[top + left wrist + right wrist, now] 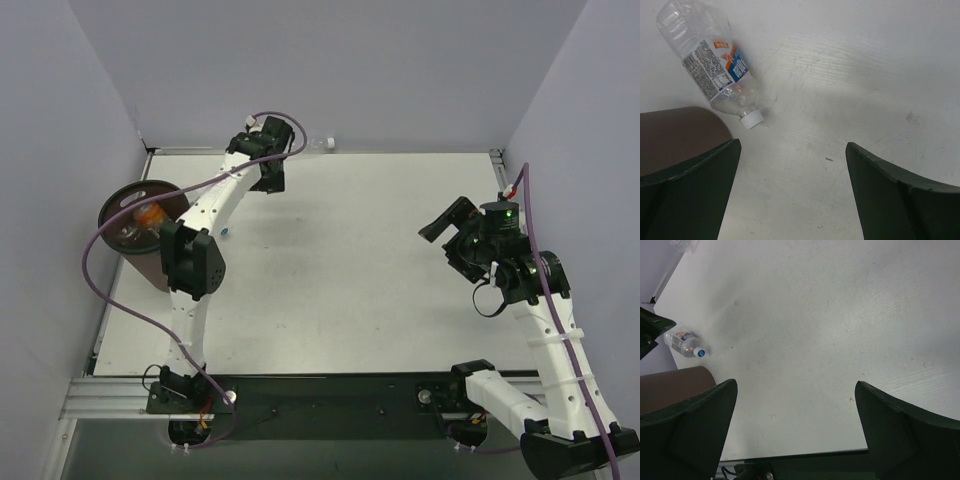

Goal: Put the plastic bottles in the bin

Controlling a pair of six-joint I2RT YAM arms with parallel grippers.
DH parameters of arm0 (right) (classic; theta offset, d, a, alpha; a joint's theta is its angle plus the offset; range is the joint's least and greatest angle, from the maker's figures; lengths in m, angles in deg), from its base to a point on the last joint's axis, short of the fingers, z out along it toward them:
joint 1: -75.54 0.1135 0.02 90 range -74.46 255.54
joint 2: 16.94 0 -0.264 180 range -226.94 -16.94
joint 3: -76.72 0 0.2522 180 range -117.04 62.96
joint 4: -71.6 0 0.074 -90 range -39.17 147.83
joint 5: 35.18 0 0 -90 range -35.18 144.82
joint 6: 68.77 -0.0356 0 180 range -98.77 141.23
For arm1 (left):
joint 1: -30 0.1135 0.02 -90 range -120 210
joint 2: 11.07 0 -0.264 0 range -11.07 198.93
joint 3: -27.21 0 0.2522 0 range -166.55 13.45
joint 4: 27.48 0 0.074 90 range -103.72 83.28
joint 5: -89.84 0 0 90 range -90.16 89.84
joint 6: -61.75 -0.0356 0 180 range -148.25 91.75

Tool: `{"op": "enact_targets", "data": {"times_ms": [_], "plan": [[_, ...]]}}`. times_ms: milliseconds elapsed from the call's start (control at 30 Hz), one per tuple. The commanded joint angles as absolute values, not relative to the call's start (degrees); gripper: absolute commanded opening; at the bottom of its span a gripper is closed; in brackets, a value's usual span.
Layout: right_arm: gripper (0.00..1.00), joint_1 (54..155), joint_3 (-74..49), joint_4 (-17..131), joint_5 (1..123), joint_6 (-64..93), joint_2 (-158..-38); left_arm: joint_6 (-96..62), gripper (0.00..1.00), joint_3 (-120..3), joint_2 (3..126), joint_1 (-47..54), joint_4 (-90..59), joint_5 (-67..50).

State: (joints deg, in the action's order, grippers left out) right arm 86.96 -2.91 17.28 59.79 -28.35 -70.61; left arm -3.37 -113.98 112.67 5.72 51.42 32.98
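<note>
Bottles come first. One clear bottle with a blue label (715, 62) lies on its side on the table (880, 75), just beside the brown bin (675, 132). Its cap end is the end nearer your left gripper (792, 150). The bottle is see-through plastic, bumpy at its fat end. An orange bottle (149, 214) is already inside the bin. A plain clear bottle (322, 143) lies at the far edge of the table, up against the back wall (400, 60).

The bin is round and dark with a brown rim. It sits at the table's left edge, close to the left wall (60, 150).

Your left gripper's fingers are wide apart, with nothing between them. Your right gripper (795, 385) is spread apart too and holds nothing. It hangs over the right side of the table, well apart from the bottles and near the right wall (600, 100).

The table is white, flat and a little scuffed. Its middle gives you lots of room to move.
</note>
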Motion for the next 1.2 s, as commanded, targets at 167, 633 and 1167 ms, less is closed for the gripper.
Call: {"op": "enact_targets", "data": {"times_ms": [167,633,1167], "plan": [[0.98,85.6,-3.0,16.7,59.8,-27.3,-69.6,-1.7,0.97,-113.3,116.8,10.7,55.4,32.8],[0.98,84.7,-3.5,16.0,60.4,-26.0,-68.8,-3.3,0.97,-104.8,117.2,18.6,47.5,30.7],[0.98,84.2,-4.4,14.9,60.0,-24.9,-68.4,-2.4,0.89,-106.4,124.5,20.8,41.0,25.9]]}}
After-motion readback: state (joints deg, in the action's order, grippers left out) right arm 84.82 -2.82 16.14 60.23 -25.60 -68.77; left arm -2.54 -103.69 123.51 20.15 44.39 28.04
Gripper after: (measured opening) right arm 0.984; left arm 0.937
